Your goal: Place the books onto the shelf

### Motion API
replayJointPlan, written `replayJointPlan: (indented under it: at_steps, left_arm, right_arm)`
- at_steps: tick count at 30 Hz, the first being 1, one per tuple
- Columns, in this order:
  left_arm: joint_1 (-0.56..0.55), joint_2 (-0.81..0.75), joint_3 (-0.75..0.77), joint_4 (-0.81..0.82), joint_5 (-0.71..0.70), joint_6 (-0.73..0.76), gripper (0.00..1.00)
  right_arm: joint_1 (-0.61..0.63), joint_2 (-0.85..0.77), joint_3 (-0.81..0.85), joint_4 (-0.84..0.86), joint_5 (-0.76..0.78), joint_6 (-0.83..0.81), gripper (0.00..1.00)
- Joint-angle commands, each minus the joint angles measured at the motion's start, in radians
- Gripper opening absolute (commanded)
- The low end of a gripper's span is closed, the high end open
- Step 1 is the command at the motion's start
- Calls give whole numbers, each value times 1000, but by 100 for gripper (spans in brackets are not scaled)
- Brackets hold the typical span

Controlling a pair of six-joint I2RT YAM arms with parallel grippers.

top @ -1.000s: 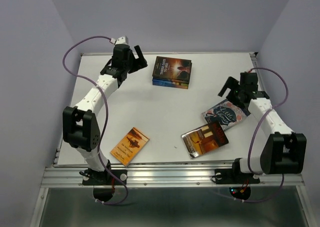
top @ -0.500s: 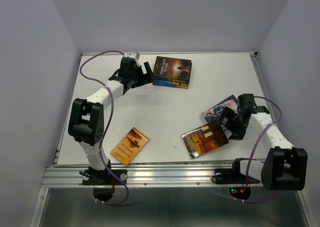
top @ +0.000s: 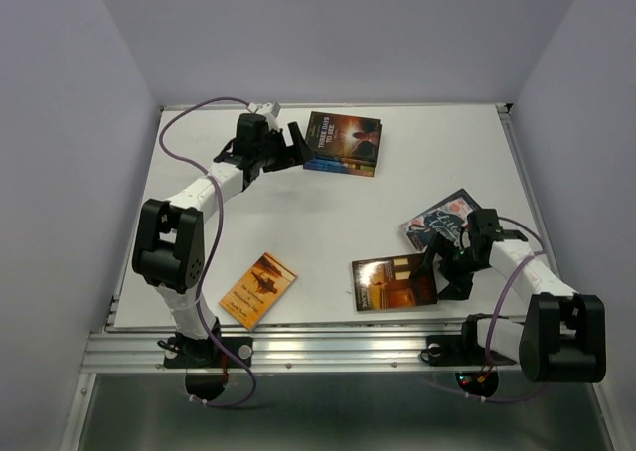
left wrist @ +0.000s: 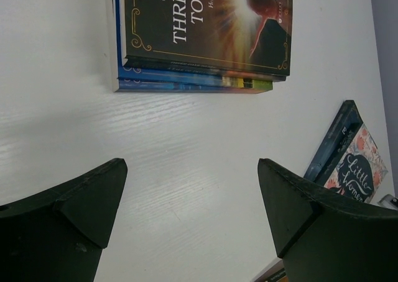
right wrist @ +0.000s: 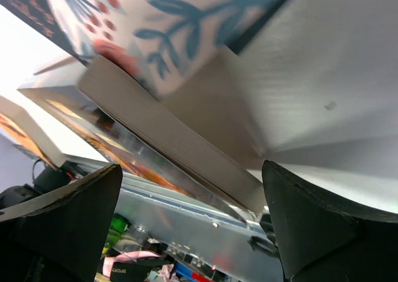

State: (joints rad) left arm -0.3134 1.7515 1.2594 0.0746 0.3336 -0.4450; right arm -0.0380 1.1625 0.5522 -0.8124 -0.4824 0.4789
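white table point(top: 298, 218): one stack point(top: 342, 143) far, three loose books — orange point(top: 258, 289) near left, amber point(top: 396, 283) and patterned point(top: 437, 216) right. both claws gape — left claw point(top: 295, 145) by stack, right claw point(top: 440, 272) by amber; left wrist and top view show stack's spines.

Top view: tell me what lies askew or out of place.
Nothing looks damaged. The orange book lies diagonal at front left, the amber book and patterned book sit skewed at right, and the far stack is slightly fanned.
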Motion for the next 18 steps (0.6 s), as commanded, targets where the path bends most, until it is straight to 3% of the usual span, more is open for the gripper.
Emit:
replayJointPlan:
  at_steps: [1,5,8,9,13,18]
  left_arm:
    - [-6,-69,-29,44,41,20,99]
    - [-6,-89,-51,48,35,20,99]
    - [-6,-101,-74,53,33,25,99]
    - [-6,-106,-83,63,33,25,99]
    - [-6,-135,-135,80,30,26,99]
    - [-6,-158,-172,106,77,49,99]
  right_arm:
    - [6,15,-24,126,-91,7,100]
    - [67,80,-17,209,-151,-10,93]
    - [124,173,9,263,-170,-17,74]
    - [139,193,31,275,-154,-14,58]
    - [170,256,98,309,-151,-54,25]
    - [170,237,181,329,-212,-153,1]
